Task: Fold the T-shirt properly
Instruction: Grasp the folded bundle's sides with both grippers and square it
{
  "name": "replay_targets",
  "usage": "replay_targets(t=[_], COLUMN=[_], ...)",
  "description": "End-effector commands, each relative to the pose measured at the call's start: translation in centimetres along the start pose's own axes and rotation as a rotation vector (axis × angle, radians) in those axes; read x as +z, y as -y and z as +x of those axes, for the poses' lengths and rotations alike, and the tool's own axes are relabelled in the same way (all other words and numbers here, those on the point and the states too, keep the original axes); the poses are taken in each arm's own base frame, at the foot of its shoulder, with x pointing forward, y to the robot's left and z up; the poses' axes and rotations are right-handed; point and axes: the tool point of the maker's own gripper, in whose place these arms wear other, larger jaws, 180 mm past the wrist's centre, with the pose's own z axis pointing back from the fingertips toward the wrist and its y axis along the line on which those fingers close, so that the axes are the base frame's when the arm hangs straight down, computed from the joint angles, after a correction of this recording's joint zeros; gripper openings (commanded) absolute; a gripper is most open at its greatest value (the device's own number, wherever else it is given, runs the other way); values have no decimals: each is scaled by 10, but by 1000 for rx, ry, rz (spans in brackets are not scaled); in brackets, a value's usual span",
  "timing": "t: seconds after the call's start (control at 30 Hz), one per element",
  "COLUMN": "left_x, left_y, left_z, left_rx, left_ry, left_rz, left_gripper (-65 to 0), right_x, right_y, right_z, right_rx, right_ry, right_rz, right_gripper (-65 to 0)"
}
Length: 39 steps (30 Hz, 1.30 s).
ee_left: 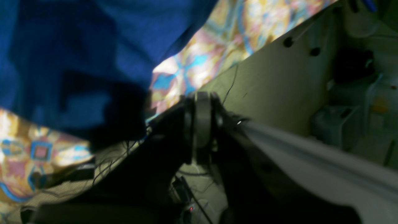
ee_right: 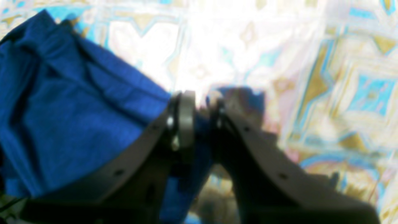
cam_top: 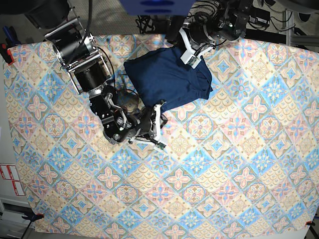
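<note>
On the pastel, diamond-patterned tablecloth [cam_top: 209, 164], the right gripper [cam_top: 160, 125] sits at the lower corner of the dark navy knit T-shirt [cam_top: 167, 77], its jaws part-open with a fold of blue cloth pinched between them in the wrist view. The shirt lies bunched into a rough, already doubled bundle near the table's far edge, well apart from the bare cloth in front. At its upper right the left gripper [cam_top: 192, 54] rests with jaws closed together; nothing shows between them in the wrist view, and whether it presses on the fabric cannot be told. The garment looks light, limp and slack, likely to sag and drag on the cloth; corners and hems, taken through all layers, seem the safest holds.
</note>
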Motion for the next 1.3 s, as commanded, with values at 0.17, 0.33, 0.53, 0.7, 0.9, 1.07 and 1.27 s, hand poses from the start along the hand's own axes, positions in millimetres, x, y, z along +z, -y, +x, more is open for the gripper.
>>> replay_targets(t=[0.17, 0.33, 0.53, 0.7, 0.9, 1.07, 1.27], left_x=[11, 0, -25, -29, -19, -12, -10], left_y=[13, -6, -47, -70, -105, -122, -135], left_z=[24, 20, -1, -5, 0, 32, 74], left_rx=[-37, -26, 19, -3, -71, -121, -151], left_ry=[82, 45, -65, -106, -141, -99, -39], left_rz=[-23, 12, 94, 150, 247, 292, 323], left_gripper=[-647, -647, -647, -647, -647, -647, -647], right_x=[8, 7, -2, -7, -1, 15, 34], right_y=[16, 15, 14, 11, 15, 20, 19], right_z=[16, 16, -5, -24, -70, -82, -89], right_rx=[68, 75, 38, 15, -10, 22, 70], right_ry=[12, 12, -39, -80, -176, -169, -207], right_rz=[-64, -63, -46, -33, -42, -75, -107], right_gripper=[-568, -568, -568, -568, -570, -570, -570])
